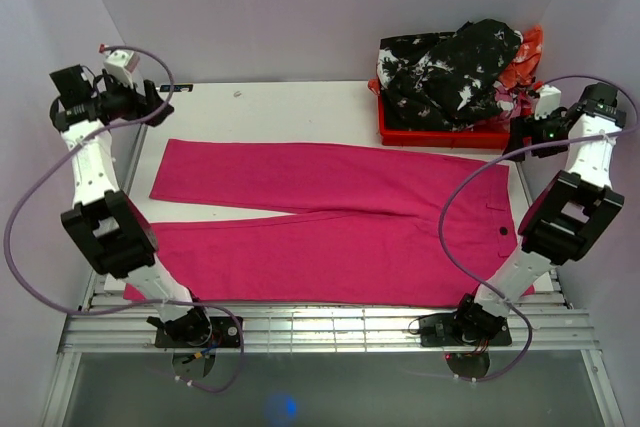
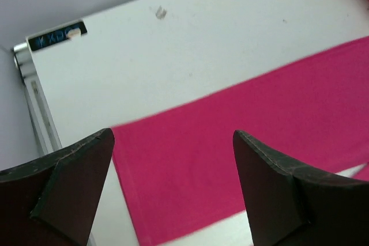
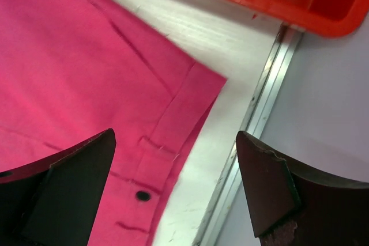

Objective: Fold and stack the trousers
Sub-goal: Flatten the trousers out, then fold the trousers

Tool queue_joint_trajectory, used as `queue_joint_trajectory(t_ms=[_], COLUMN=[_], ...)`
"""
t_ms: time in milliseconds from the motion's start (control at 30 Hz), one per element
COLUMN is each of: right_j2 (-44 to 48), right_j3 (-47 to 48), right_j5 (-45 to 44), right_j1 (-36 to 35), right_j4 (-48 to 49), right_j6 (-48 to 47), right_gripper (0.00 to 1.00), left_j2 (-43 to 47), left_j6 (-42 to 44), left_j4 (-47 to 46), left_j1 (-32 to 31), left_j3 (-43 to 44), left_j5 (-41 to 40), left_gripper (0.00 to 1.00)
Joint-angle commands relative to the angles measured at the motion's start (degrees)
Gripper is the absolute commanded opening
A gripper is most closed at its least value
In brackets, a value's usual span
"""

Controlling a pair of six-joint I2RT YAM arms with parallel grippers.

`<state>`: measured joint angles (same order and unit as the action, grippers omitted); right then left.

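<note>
Hovering above the far leg's cuff of the trousers (image 2: 196, 165), your left tool (image 2: 173, 136) is gaping wide and empty. Your right tool (image 3: 176, 135) is hanging equally wide above their waistband corner.

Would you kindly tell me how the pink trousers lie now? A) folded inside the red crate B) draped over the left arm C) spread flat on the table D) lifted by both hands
C: the trousers lie unfolded on the table, both legs stretched toward the left arm's side.
</note>
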<state>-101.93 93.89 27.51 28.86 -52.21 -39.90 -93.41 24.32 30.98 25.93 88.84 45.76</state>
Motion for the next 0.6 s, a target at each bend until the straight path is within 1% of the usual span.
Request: queue_joint_trajectory(t_ms=[0,33,67,100,167,200,233,333,367,433,467,567], right_j2=[-5.2,-6.1,-7.3,-7.5,-7.0,-6.5,-6.0,-6.0,-7.0,-8.7,-10.7,-14.6], right_j3=[8.9,9.1,9.1,8.9,5.1,2.8,-2.1,-6.9,-8.4,-8.4,-7.4,-5.3], right_j5=[-0.3,-1.5,-2.9,-3.2,-2.6,-2.3,-2.1,-1.6,-1.2,-1.1,-1.2,-1.3], right_j1=[-0.5,-0.5,-0.5,-0.4,-0.5,-0.6,-0.7,-1.5,-1.6,-2.1,-2.1,-2.6], right_j4=[-6.1,-5.6,-5.0,-3.4,-0.3,4.9,7.8,14.7,15.7,17.2,17.2,17.4], right_j6=[-4.1,-4.5,-4.7,-5.2,-4.0,-3.1,-2.1,-0.6,-0.9,-1.9,-2.5,-4.7], right_gripper=[0.90,0.90,0.90,0.90,0.90,0.90,0.90,0.91,0.92,0.93,0.95,0.97], left_j2=[-10.5,-14.8,-16.4,-17.5,-19.4,-19.5,-19.4,-17.3,-16.9,-17.6,-18.2,-20.8], left_j6=[1.2,-0.1,-1.9,-5.7,-8.0,-9.4,-10.2,-11.3,-11.5,-10.6,-10.3,-8.7], left_j4=[15.8,17.1,17.3,16.8,15.6,14.8,13.6,8.0,6.3,6.6,7.7,10.3], left_j1=[1.2,1.4,1.4,1.5,1.5,1.5,1.5,1.5,1.5,1.5,1.4,1.5], left_j3=[16.5,22.1,24.1,25.5,27.3,27.3,26.7,22.5,21.9,23.0,24.0,27.9], left_j5=[11.8,12.6,12.7,12.8,13.5,13.6,13.7,14.3,14.1,13.9,13.5,13.1], left_gripper=[0.94,0.91,0.89,0.88,0.88,0.88,0.88,0.88,0.87,0.85,0.85,0.83])
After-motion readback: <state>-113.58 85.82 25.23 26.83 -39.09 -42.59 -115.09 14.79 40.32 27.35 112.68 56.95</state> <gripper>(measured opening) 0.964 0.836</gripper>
